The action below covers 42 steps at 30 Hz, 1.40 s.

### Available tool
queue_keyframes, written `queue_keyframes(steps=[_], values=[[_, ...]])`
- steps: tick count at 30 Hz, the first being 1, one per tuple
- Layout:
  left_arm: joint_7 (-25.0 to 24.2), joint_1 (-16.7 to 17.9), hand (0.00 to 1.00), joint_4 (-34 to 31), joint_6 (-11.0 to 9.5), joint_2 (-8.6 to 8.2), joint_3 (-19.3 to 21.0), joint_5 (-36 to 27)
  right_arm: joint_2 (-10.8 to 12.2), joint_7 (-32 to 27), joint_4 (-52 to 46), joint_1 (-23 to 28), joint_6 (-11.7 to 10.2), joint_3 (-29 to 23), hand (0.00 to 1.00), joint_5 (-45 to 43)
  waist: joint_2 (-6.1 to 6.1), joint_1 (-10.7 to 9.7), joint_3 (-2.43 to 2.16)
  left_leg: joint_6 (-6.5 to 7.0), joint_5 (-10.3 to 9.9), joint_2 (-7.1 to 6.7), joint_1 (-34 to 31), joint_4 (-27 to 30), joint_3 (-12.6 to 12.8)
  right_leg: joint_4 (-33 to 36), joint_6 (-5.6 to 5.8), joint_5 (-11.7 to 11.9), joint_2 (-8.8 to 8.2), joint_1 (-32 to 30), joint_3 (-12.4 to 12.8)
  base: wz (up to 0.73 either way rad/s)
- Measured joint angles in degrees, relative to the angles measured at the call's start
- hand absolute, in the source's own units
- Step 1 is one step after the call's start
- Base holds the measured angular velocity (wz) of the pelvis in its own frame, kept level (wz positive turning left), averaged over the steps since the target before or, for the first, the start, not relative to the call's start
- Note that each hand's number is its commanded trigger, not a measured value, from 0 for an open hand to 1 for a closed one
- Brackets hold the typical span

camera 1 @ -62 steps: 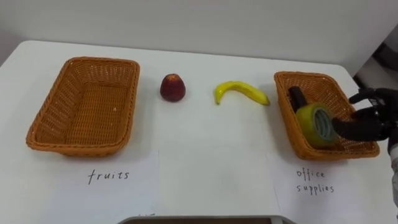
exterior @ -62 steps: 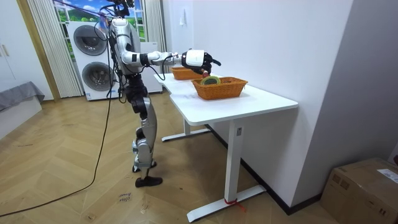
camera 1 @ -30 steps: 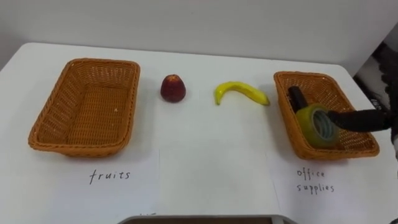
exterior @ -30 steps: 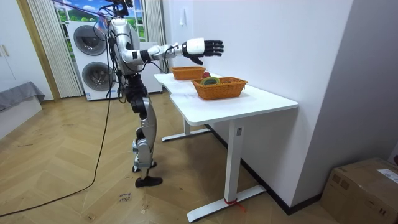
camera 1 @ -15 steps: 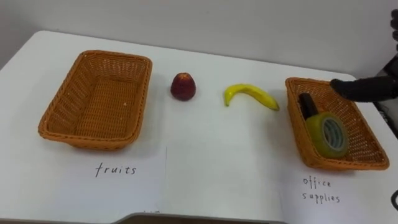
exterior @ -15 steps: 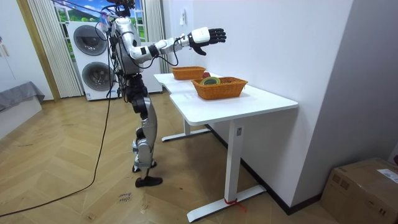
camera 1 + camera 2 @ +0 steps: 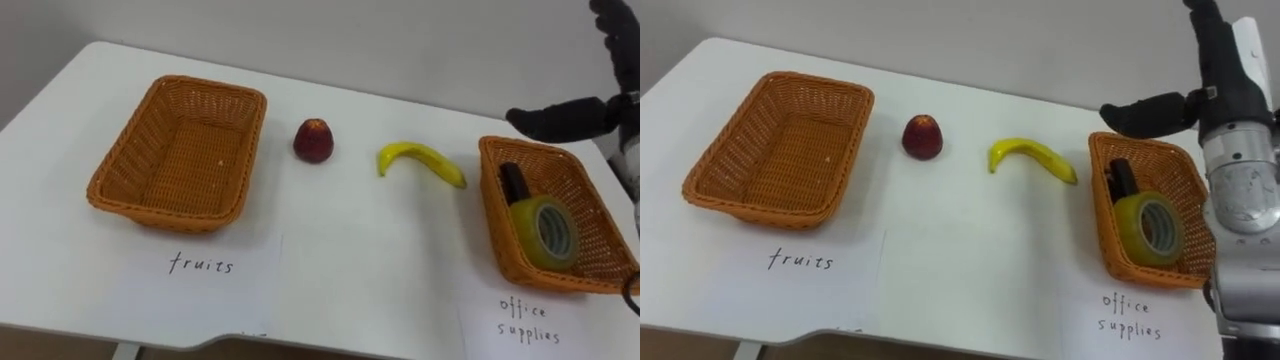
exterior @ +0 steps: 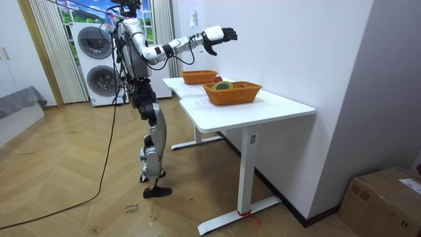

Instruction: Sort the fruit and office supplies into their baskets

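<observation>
right eye view, upper right: i see my right hand hanging open and empty above the office basket with the tape roll in it; apple and banana lie mid-frame on the table.

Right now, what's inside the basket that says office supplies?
The basket holds a yellow-green tape roll and a dark thing behind it. The tape covers its near end; I cannot tell what it is.

open table surrounds the apple and banana, between the fruits basket and office supplies basket.
</observation>
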Motion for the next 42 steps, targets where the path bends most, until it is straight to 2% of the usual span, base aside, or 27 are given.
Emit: queue_keyframes(steps=[3, 7, 12, 14, 16, 20, 24, 28, 31, 39, 42], values=[[-0.07, 0.00, 0.00, -0.37, 0.25, 0.16, 0.02, 1.24, -0.01, 0.45, 0.53, -0.05, 0.08, 0.13, 0.00, -1.24, -0.07, 0.45, 0.04, 0.01, 0.01, -0.03, 0.01, 0.06, -0.08, 0.12, 0.00, 0.00, -0.03, 0.05, -0.13, 0.00], [-0.13, -0.04, 0.00, -1.16, 0.37, 0.19, -0.07, 2.31, -0.27, 0.63, 2.53, -0.90, 0.44, 1.01, 0.00, -3.28, -0.47, 1.15, 0.33, 0.01, 0.01, -0.05, -0.04, 0.21, -0.33, 0.50, 0.01, 0.00, 0.04, -0.03, -0.38, 0.00], [-0.14, -0.03, 0.00, -0.79, 0.80, 0.71, -0.07, 2.35, -1.97, 2.37, 3.20, -1.16, 0.87, 4.10, 0.00, -3.55, -1.41, 2.31, 0.68, 0.01, 0.01, -0.08, -0.17, 0.30, -0.33, 0.56, 0.01, 0.00, 0.18, -0.21, 0.09, 0.00], [-0.44, -0.06, 0.00, -0.51, 0.84, 0.92, -0.05, 2.34, -2.30, 3.36, 3.19, -1.16, 1.20, 4.68, 0.00, -3.60, -1.79, 2.91, 0.59, 0.03, 0.00, -0.09, -0.57, 0.49, -0.33, 0.58, 0.01, 0.00, 0.16, -0.48, 0.02, 0.00], [-0.99, -0.09, 0.00, 0.11, 0.89, 1.33, -0.03, 2.35, -2.30, 4.73, 3.20, -1.15, 1.71, 4.85, 0.00, -3.59, -2.41, 3.16, 0.24, 0.17, -0.12, -0.07, -1.56, 1.17, -0.38, 0.62, 0.00, 0.00, 0.14, -1.08, -0.27, 0.05], [-1.28, 0.22, 0.00, 0.16, 1.57, 2.01, -0.04, 2.27, -2.47, 5.02, 3.46, -1.15, 1.78, 5.57, 0.00, -3.54, -3.05, 3.76, 0.32, 0.21, -0.16, -0.09, -1.96, 1.36, -0.49, 0.57, 0.02, 0.01, 0.06, -1.22, -0.74, 0.04], [-1.28, -0.45, 0.00, -0.33, 1.53, 3.14, -0.10, 2.27, -4.91, 5.18, 6.59, -1.16, 1.89, 8.71, 0.00, -3.59, -3.57, 4.27, 0.46, 0.33, -0.42, -0.08, -3.23, 2.38, -0.85, 0.59, 0.04, 0.05, -0.01, -1.76, -1.20, 0.07], [-0.94, -1.46, 0.00, -0.71, 1.46, 4.76, -0.95, 2.13, -5.34, 4.98, 10.76, -2.22, 1.84, 11.05, 0.00, -3.58, -3.80, 4.59, 0.45, 0.38, -0.46, -0.03, -5.18, 3.32, -0.96, 0.67, 0.03, 0.33, 0.02, -3.25, -1.40, 0.03], [-0.84, -2.70, 0.00, -0.66, 1.37, 5.83, -2.60, 2.19, -6.75, 4.97, 13.65, -4.18, 1.85, 14.50, 0.00, -3.58, -3.78, 4.83, 0.56, 0.39, -0.45, 0.01, -6.49, 3.90, -0.89, 0.66, -0.01, 0.65, 0.05, -4.28, -1.40, 0.00], [-0.45, -4.23, 0.00, -0.38, 1.36, 6.09, -4.10, 2.19, -6.82, 4.96, 17.46, -7.36, 1.72, 17.57, 0.00, -3.91, -4.30, 5.90, 0.59, 0.44, -0.44, 0.00, -8.58, 4.32, -1.06, 0.62, -0.02, 0.90, -0.03, -6.04, -2.02, 0.02], [-0.39, -4.92, 0.00, -0.37, 1.35, 6.08, -4.10, 2.14, -6.81, 4.95, 19.71, -8.90, 1.69, 18.13, 0.00, -6.07, -4.59, 5.94, 0.69, 0.44, -0.45, -0.07, -9.91, 4.94, -1.77, 0.63, -0.03, 0.94, -0.14, -6.73, -3.25, 0.13]])
